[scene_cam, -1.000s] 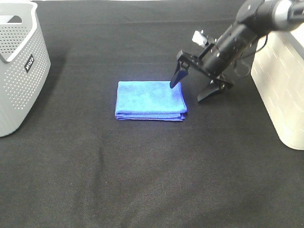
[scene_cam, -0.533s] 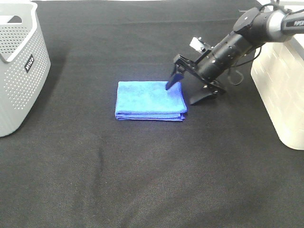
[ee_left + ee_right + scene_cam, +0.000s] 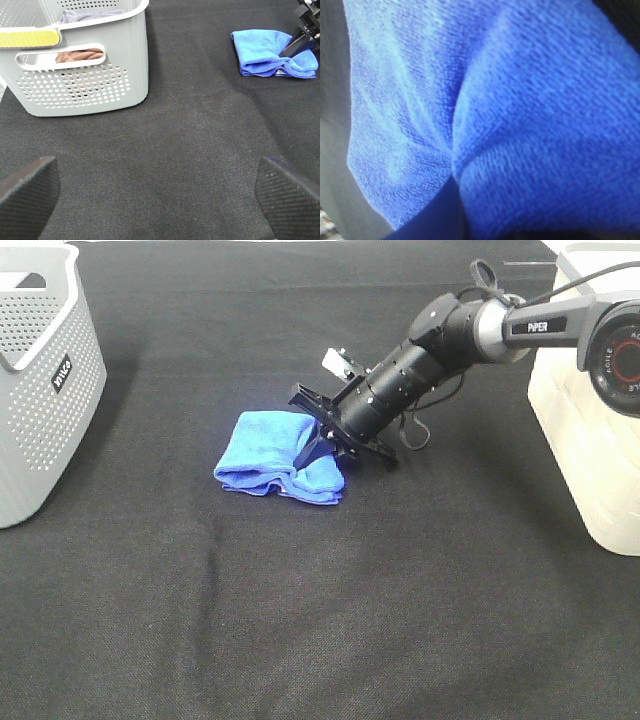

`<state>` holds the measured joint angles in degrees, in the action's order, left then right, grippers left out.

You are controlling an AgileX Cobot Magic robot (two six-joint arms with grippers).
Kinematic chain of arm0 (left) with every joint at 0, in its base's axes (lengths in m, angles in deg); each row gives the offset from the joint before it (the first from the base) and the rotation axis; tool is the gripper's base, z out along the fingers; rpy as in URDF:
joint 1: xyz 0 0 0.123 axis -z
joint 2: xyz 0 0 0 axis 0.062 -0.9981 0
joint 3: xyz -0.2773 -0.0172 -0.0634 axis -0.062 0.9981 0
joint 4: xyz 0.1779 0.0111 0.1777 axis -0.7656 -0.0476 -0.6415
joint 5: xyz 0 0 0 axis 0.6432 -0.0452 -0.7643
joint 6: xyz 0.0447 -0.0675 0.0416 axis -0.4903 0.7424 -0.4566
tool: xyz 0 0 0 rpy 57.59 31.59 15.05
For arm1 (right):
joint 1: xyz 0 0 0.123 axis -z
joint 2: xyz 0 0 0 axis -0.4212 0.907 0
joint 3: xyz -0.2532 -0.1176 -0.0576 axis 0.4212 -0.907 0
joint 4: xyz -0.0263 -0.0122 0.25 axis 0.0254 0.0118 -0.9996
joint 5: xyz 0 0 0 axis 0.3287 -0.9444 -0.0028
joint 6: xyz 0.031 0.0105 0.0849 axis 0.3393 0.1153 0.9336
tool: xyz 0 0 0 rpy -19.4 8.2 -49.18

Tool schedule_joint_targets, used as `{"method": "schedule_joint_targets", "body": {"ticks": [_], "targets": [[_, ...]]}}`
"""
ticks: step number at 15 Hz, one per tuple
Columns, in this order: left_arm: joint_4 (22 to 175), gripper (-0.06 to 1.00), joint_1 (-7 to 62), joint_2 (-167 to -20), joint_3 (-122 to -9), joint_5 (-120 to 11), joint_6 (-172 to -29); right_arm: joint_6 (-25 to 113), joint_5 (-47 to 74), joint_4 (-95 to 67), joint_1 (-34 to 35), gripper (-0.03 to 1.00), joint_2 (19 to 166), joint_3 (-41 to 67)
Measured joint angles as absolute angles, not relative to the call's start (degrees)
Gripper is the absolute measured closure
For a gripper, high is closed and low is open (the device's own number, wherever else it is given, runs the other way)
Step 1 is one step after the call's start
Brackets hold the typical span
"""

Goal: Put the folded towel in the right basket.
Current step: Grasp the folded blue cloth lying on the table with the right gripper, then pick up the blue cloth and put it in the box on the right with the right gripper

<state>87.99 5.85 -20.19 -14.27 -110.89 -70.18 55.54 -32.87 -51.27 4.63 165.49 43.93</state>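
Observation:
The blue folded towel point(image 3: 258, 448) lies bunched and crumpled on the black cloth near the middle of the table. It also shows in the left wrist view point(image 3: 262, 47) and fills the right wrist view point(image 3: 520, 100). My right gripper point(image 3: 325, 450) reaches low from the right and is shut on the towel's right edge, with a pinched crease between its fingers. The white right basket point(image 3: 590, 440) stands at the right edge, well away from the towel. My left gripper point(image 3: 160, 195) is open and empty over bare cloth, and it is out of the exterior view.
A grey perforated basket point(image 3: 40, 390) stands at the left edge. In the left wrist view this basket point(image 3: 75, 85) holds brown and grey cloths. Black cloth point(image 3: 320, 620) covers the table.
My right gripper dropped from above the towel's right edge, pushed left into it and closed. The towel slid left and went from flat to bunched.

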Motion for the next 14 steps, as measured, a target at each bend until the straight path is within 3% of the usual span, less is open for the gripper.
{"method": "schedule_joint_targets", "body": {"ticks": [4,8,11,13,14], "targets": [[87.99,-0.04,5.85,-20.19,-14.27,-110.89,-70.18,55.88,-45.01,-44.63,4.80,0.82,159.76,56.76],[87.99,-0.04,5.85,-20.19,-14.27,-110.89,-70.18,58.75,-46.50,-38.67,5.78,0.82,153.97,66.10],[87.99,-0.04,5.85,-20.19,-14.27,-110.89,-70.18,60.06,-46.85,-31.85,11.91,0.82,141.88,66.27],[87.99,-0.04,5.85,-20.19,-14.27,-110.89,-70.18,60.06,-46.90,-26.58,19.70,0.82,133.23,63.47],[87.99,-0.04,5.85,-20.19,-14.27,-110.89,-70.18,59.95,-46.79,-22.05,26.92,0.82,128.47,60.20]]}}
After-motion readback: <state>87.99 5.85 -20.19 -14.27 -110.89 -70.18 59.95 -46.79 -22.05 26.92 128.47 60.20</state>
